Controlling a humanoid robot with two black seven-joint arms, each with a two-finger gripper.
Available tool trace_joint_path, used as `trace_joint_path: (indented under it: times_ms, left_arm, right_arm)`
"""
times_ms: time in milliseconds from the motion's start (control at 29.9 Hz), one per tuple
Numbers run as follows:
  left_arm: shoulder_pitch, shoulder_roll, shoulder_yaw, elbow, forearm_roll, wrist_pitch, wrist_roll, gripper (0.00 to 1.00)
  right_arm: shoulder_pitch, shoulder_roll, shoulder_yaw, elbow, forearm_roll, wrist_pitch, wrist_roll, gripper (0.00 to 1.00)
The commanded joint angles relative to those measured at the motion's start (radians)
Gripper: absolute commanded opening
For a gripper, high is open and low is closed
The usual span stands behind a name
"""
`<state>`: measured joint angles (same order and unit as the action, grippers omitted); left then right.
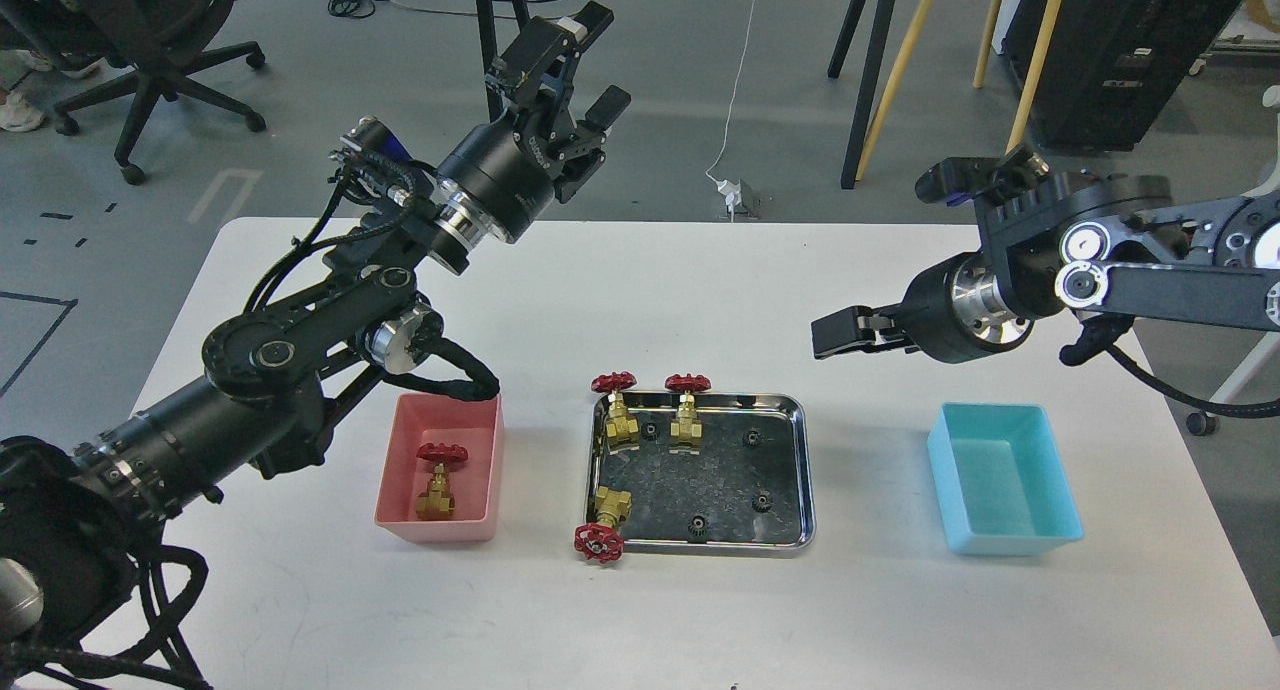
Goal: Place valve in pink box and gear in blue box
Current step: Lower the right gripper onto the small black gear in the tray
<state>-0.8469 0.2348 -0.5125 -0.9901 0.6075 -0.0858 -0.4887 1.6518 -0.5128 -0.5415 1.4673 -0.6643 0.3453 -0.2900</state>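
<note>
One valve (437,480) stands inside the pink box (440,530) at the left. Three more valves lie in the steel tray (806,470): two at its back left (615,410) (688,410) and one at the front left corner (603,525). Several black gears lie on the tray floor, for example one (750,437) at the back and one (697,525) at the front. The blue box (1010,542) at the right holds nothing. My left gripper (598,65) is open and empty, raised high beyond the table's far edge. My right gripper (835,332) hovers above the table between tray and blue box; its fingers overlap.
The white table (650,300) bears the three containers in a row. Beyond its far edge are an office chair (150,40), tripod legs (880,70), a black cabinet (1120,50) and a cable with a plug (735,195) on the floor.
</note>
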Motion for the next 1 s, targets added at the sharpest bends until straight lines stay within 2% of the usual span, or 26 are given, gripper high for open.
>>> trace_joint_path:
  times_ms: [0, 167, 334, 534, 668, 969]
  left_arm:
    - [0.0, 0.0, 0.0, 0.001, 0.0, 0.001, 0.0, 0.95]
    - [0.008, 0.008, -0.001, 0.001, 0.0, 0.0, 0.0, 0.95]
    - [0.012, 0.009, -0.006, 0.001, 0.0, -0.002, 0.0, 0.95]
    - [0.025, 0.003, -0.006, 0.002, 0.0, 0.0, 0.0, 0.95]
    - [0.025, 0.0, -0.006, 0.002, 0.0, 0.0, 0.0, 0.95]
    - [0.025, -0.009, -0.006, 0.002, 0.0, 0.0, 0.0, 0.96]
  right_arm:
    - [0.008, 0.101, -0.038, 0.001, -0.02, 0.001, 0.0, 0.99]
    - [0.022, 0.212, -0.11, -0.001, -0.024, 0.003, -0.011, 0.99]
    - [0.02, 0.247, -0.138, -0.002, -0.075, 0.003, -0.032, 0.96]
    - [-0.007, 0.275, -0.17, -0.015, -0.097, 0.001, -0.034, 0.81]
    - [-0.026, 0.287, -0.173, -0.016, -0.095, 0.001, -0.034, 0.65]
    - [-0.112, 0.338, -0.164, -0.091, -0.081, 0.001, -0.034, 0.63]
